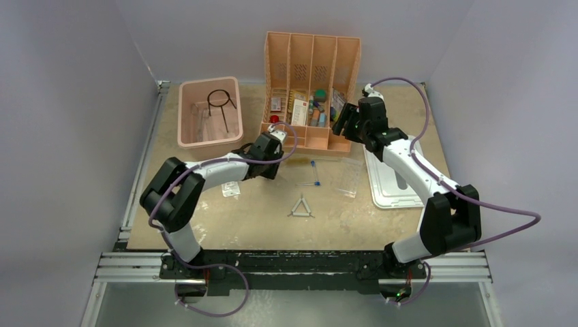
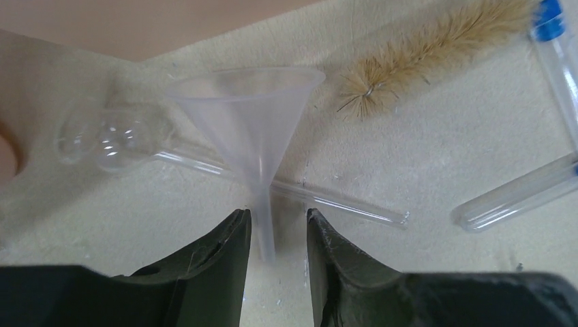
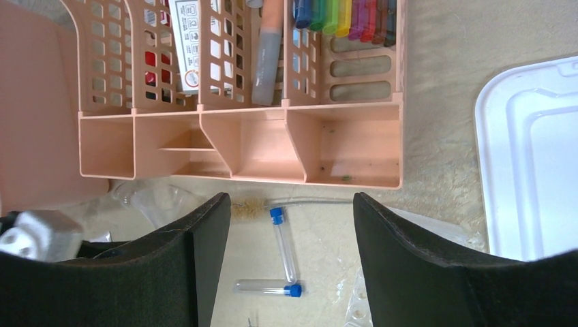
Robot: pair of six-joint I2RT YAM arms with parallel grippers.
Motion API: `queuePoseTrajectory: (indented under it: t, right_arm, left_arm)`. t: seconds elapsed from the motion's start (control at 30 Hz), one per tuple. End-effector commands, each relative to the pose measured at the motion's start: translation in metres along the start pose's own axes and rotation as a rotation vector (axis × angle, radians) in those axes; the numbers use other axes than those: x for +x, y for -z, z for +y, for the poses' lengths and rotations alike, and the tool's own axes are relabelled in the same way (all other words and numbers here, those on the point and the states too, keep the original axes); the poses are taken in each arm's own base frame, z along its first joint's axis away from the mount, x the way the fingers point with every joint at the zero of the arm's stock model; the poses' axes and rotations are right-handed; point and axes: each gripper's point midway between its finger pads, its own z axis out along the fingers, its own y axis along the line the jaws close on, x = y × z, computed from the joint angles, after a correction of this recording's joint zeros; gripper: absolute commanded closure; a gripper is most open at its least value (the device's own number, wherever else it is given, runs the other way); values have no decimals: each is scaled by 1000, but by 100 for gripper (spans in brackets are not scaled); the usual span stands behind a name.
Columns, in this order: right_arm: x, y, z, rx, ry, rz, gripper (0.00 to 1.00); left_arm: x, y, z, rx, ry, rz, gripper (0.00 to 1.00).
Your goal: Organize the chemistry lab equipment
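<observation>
A clear plastic funnel (image 2: 249, 109) lies on the table with its thin stem between the fingers of my left gripper (image 2: 277, 215). The jaws are open: the left finger is close against the stem and the right one stands apart. A glass tube with bulbs (image 2: 112, 139) lies under the funnel. A bristle brush (image 2: 422, 51) and two blue-capped tubes (image 3: 285, 248) lie to the right. My right gripper (image 3: 291, 199) hangs open and empty above them, by the orange organizer (image 3: 272, 146). The white triangle (image 1: 300, 208), clear rack (image 1: 350, 177) and a packet (image 1: 232, 189) lie on the table. The black tripod (image 1: 220, 102) is in the pink bin (image 1: 185, 119).
The orange divider organizer (image 1: 310, 75) stands at the back centre with colourful items in it. A white lid (image 1: 395, 180) lies at the right under my right arm. The left gripper (image 1: 271, 163) sits low just in front of the organizer's left end.
</observation>
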Motion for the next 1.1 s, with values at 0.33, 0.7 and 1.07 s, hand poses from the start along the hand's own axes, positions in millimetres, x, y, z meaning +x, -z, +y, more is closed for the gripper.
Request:
queuePoseTrajectory:
  t: [0.33,0.7,1.07]
  right_arm:
    - [-20,10,9,-21,-10,-74,32]
    - [-16,7,11,-38,-14,-66,32]
    - [-13,2,12,-38,-25,-55,32]
  left_arm:
    - [-9,-12,-4,21,-58,0,92]
    - [-58,44,-6,66,-113,-133,100]
    - [-140,102,72,-48,244,-354,100]
